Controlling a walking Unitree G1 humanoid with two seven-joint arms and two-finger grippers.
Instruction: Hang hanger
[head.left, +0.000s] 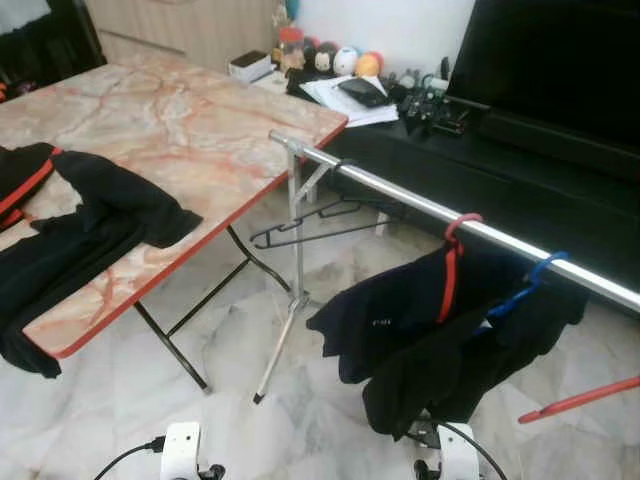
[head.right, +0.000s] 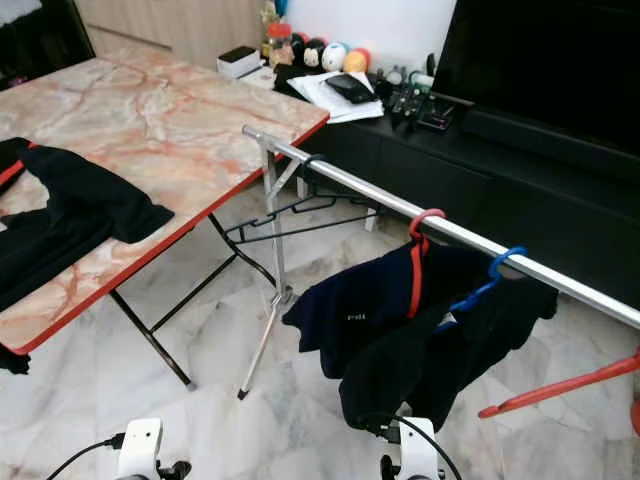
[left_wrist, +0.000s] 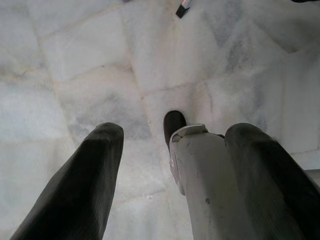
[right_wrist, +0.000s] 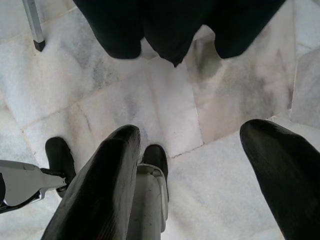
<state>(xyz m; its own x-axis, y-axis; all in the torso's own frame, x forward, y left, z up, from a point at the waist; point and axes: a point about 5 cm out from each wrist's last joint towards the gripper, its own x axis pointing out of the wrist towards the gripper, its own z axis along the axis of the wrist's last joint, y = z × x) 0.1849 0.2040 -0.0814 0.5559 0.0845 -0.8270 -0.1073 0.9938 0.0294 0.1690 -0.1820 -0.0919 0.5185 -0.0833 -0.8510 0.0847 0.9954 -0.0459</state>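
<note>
Steel rail (head.left: 420, 205): it is carrying a red hanger (head.left: 450, 260) and a blue hanger (head.left: 520, 285) with dark garments, also an empty black hanger (head.left: 320, 220).
Left gripper (left_wrist: 170, 165): hanging low, fingers wide apart, holding nothing.
Right gripper (right_wrist: 195, 165): the same, pointing at the floor.
Advice: the robot should be taking the garment (head.left: 70, 230) from the marble-pattern table (head.left: 200, 120), then hooking it in the free gap.
Obstacle: the rack leg (head.left: 285, 320) is standing between.
</note>
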